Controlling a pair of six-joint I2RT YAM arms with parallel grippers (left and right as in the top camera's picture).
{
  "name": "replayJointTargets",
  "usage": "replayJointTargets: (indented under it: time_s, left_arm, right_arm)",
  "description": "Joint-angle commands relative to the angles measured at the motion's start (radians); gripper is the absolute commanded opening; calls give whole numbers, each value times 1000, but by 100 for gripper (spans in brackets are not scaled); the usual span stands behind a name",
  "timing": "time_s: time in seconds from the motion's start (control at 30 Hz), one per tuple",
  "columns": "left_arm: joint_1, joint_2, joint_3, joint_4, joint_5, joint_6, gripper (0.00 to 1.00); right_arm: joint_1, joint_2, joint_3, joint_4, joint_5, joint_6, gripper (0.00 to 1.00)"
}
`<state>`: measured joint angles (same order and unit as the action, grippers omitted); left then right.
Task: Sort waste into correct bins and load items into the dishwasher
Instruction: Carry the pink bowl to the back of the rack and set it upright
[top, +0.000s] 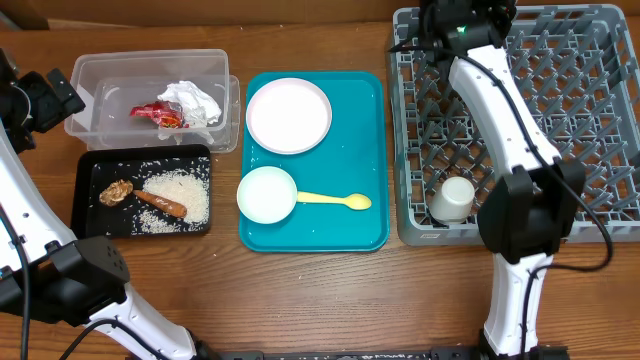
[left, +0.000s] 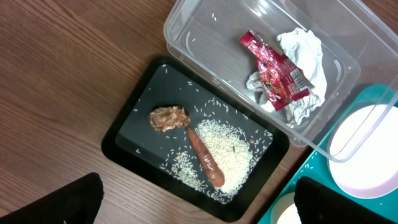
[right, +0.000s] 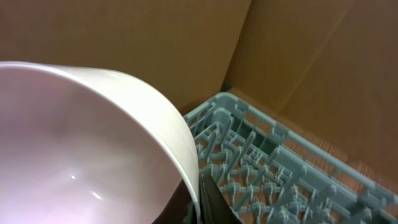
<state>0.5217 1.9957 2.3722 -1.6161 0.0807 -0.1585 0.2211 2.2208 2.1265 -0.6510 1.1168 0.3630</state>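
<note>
My right gripper (right: 198, 205) is shut on the rim of a white bowl (right: 74, 155), held above the far left corner of the grey dish rack (right: 261, 162). In the overhead view that gripper (top: 455, 22) is at the rack's (top: 600, 150) back edge, and a white cup (top: 455, 198) sits in the rack. My left gripper (left: 199, 211) is open and empty above the black tray (left: 134, 118), which holds a brown lump (left: 168, 118), sausage (left: 205, 158) and rice (left: 230, 152). The clear tub (left: 180, 37) holds the foil wrapper (left: 273, 68) and napkin (left: 305, 56).
A teal tray (top: 375, 150) in the middle carries a white plate (top: 289, 115), a white bowl (top: 266, 194) and a pale yellow spoon (top: 335, 200). A cardboard wall (right: 298, 56) stands behind the rack. The left arm's base (top: 80, 280) is at the front left.
</note>
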Motion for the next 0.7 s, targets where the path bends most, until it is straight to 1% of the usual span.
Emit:
replayJointTargets:
  time_s: [0.0, 0.07, 0.13, 0.23, 0.67]
  left_arm:
    - [2, 5, 18, 1, -6, -3, 100]
    - [2, 5, 18, 1, -6, -3, 100]
    - [2, 5, 18, 1, -6, -3, 100]
    - [2, 5, 18, 1, -6, -3, 100]
    - [2, 5, 18, 1, -6, -3, 100]
  right_arm:
    - [-2, 54, -1, 98, 31, -240, 4]
    - [-3, 87, -1, 172, 31, -306, 4]
    - [-3, 112, -1, 209, 15, -312, 4]
    - [-3, 126, -1, 209, -31, -311, 4]
    - [-26, 205, -26, 237, -33, -311, 4]
